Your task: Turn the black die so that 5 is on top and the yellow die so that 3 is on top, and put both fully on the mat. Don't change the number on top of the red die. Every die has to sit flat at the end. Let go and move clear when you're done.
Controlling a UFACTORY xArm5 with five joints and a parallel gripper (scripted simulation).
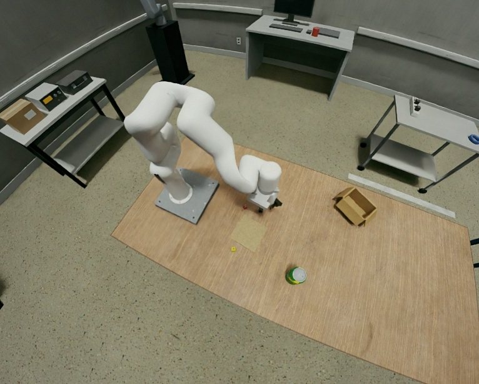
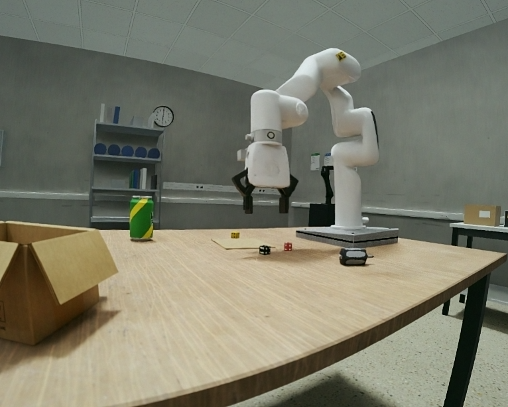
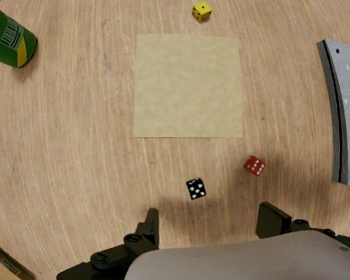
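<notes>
The black die (image 2: 264, 249) (image 3: 196, 188) lies flat on the table just off the mat (image 1: 248, 232) (image 2: 235, 242) (image 3: 188, 87), with 5 on top. The red die (image 1: 244, 206) (image 2: 288, 246) (image 3: 255, 166) lies flat off the mat, between the black die and the robot base; its top seems to show 6. The yellow die (image 1: 233, 249) (image 2: 235, 234) (image 3: 202, 11) lies flat beyond the mat's opposite edge, with 1 on top. My gripper (image 2: 266, 209) (image 3: 210, 223) is open and empty, high above the table near the black die.
A green and yellow can (image 1: 296, 276) (image 2: 140, 218) (image 3: 16, 41) stands upright beyond the mat. An open cardboard box (image 1: 356, 206) (image 2: 63, 262) stands farther off. A small dark grey device (image 2: 353, 256) lies near the robot's base plate (image 1: 204, 189) (image 2: 369, 240).
</notes>
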